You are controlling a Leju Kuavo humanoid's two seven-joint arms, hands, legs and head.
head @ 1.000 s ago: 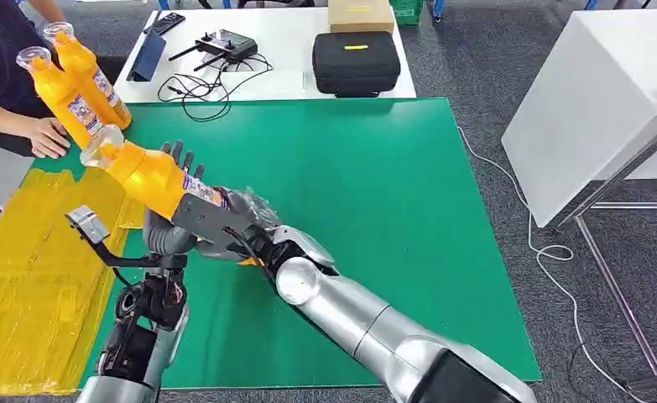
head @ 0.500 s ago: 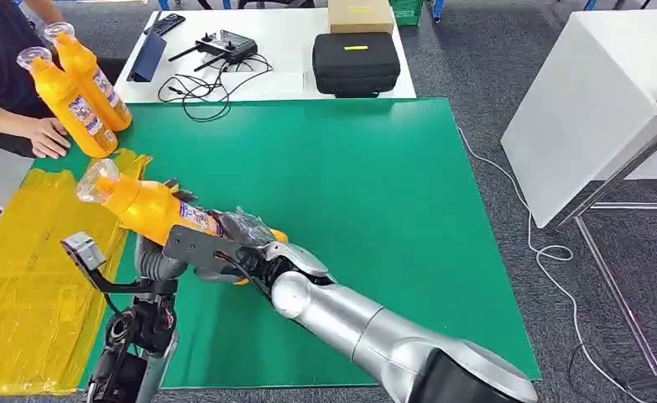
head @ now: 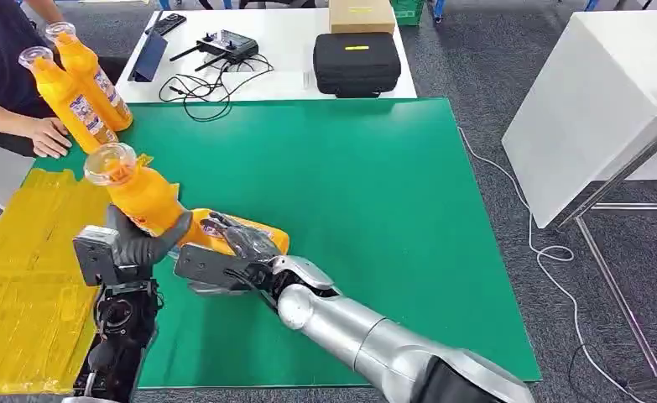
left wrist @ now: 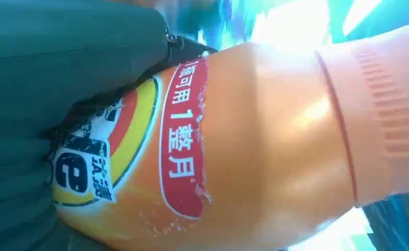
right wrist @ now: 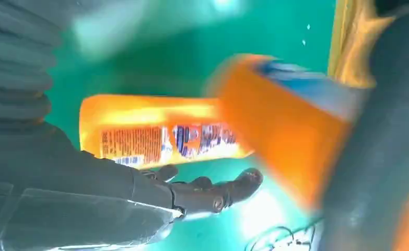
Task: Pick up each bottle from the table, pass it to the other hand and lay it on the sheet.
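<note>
My left hand (head: 136, 243) grips an orange bottle (head: 144, 197) round its body and holds it nearly upright, clear cap up, above the edge of the yellow sheet (head: 23, 277). Close up, the held bottle (left wrist: 244, 146) shows a red and yellow label beside my left hand (left wrist: 61, 52). My right hand (head: 224, 264) hovers just right of it with fingers stretched out, holding nothing. A second orange bottle (head: 262, 238) lies on its side on the green mat (head: 375, 185) behind that hand. The lying bottle (right wrist: 155, 130) is just past my right fingers (right wrist: 212, 191); the held bottle (right wrist: 280, 120) is blurred.
Two more orange bottles (head: 65, 96) stand at the mat's far left corner beside a person's hand (head: 48, 134). Behind the mat a white table carries a black case (head: 356, 60), a controller (head: 224, 42) and cables. Another white table (head: 593, 101) stands to the right.
The bottle has passed from my right hand to my left, which closed round it and tipped it more upright. My right hand let go and stayed at about the same height.
</note>
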